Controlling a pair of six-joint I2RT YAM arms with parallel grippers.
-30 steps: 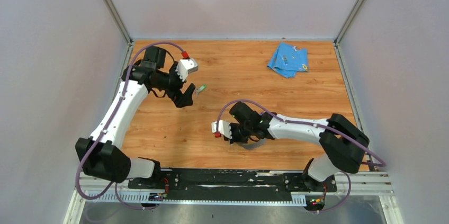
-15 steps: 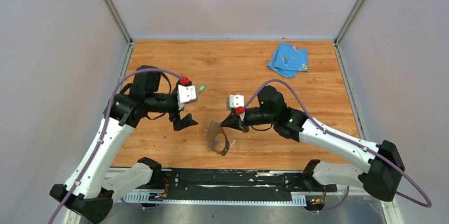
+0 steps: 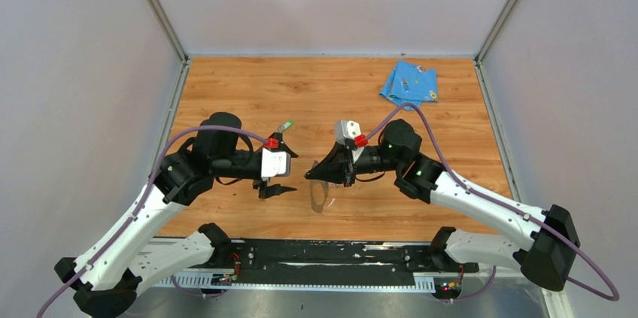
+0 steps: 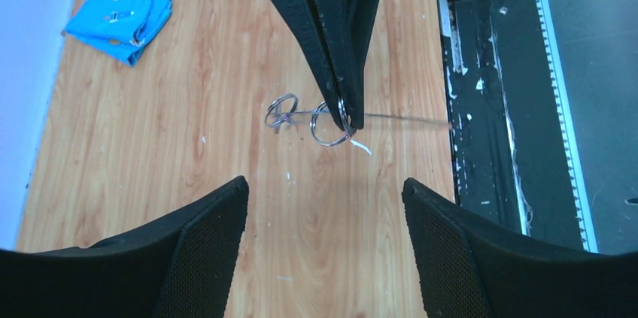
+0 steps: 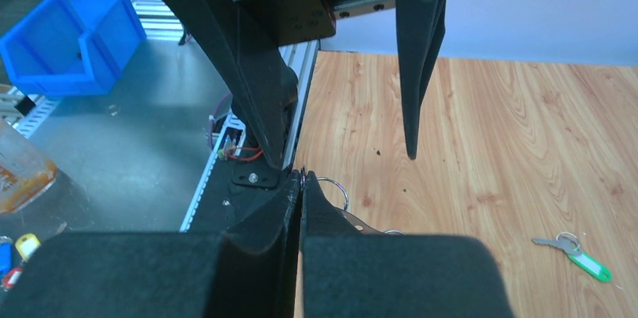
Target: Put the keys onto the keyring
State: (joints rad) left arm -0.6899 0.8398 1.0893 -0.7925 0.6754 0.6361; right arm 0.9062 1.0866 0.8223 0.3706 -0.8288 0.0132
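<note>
— Watching that right gripper (image 3: 310, 175): it's clamped on the keyring (image 3: 320, 198), which dangles by its thin edge.
— And the left gripper (image 3: 292, 174), just beside the keyring, stands spread, empty. A bump could swing the band or slip it loose.
— The green key (image 3: 286, 125) lies on the tabletop (image 3: 241, 92) beyond the keyring; the blue one I can't find.
— Any writing?
— None I can read.

We see our right gripper (image 3: 310, 175) pinched shut on the keyring (image 3: 320, 198), whose loop droops from its tip. Our left gripper (image 3: 293, 174) faces it nearby, jaws apart. A green-headed key (image 3: 286, 125) lies on the wooden table (image 3: 226, 92) behind them; a light-blue cloth (image 3: 408, 83) sits far right.
</note>
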